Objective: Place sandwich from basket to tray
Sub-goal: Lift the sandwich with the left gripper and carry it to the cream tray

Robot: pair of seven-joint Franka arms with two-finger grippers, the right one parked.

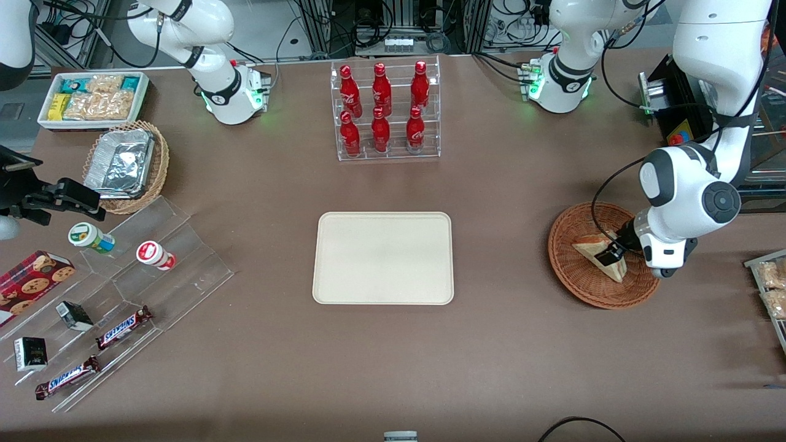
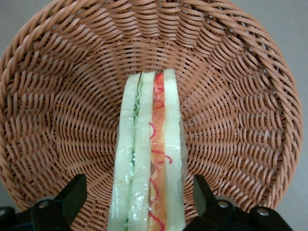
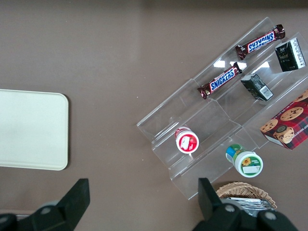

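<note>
The sandwich (image 1: 594, 248), a pale bread wedge with red and green filling, lies in the round reddish-brown wicker basket (image 1: 571, 273) toward the working arm's end of the table. My left gripper (image 1: 611, 253) is lowered into the basket over the sandwich. In the left wrist view the sandwich (image 2: 149, 159) stands on edge between the two black fingers (image 2: 72, 192), with a gap on each side, so the gripper (image 2: 139, 192) is open around it. The basket's weave (image 2: 231, 96) fills that view. The cream-white tray (image 1: 384, 258) lies bare at the table's middle.
A clear rack of red bottles (image 1: 384, 110) stands farther from the camera than the tray. Toward the parked arm's end are a white snack bin (image 1: 92, 98), a tan wicker basket with foil containers (image 1: 126, 166) and a clear stepped stand with snacks (image 1: 123, 288). Packets (image 1: 770, 288) lie beside the basket.
</note>
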